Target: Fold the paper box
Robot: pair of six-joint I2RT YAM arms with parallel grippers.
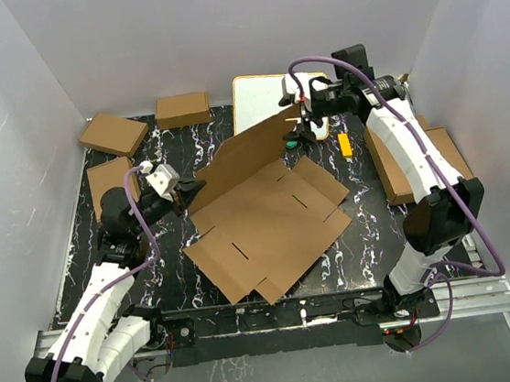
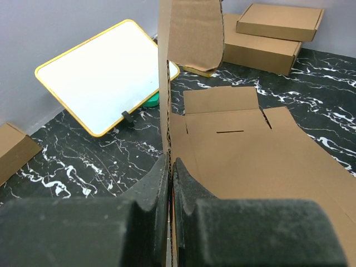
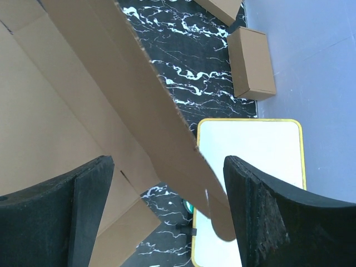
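Time to pinch softly

My left pincer [image 2: 169,181] is clamped on the raised flap [image 2: 189,33] of the paper box [image 2: 267,161]; the rest lies flat just beside it. My right pincer [image 3: 167,167] stands apart, the flap's far end between its fingers [image 3: 55,211]. It should close softly, I think.

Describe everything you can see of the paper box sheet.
The paper box is one plain brown corrugated die-cut sheet with slits and notched flaps, not yet a box. Most of it lies flat and diagonal on the black marbled table. One long rear panel is folded up and stands on edge. The left fingers are shut on that panel's end. The right fingers are open astride its far end; contact there cannot be told.
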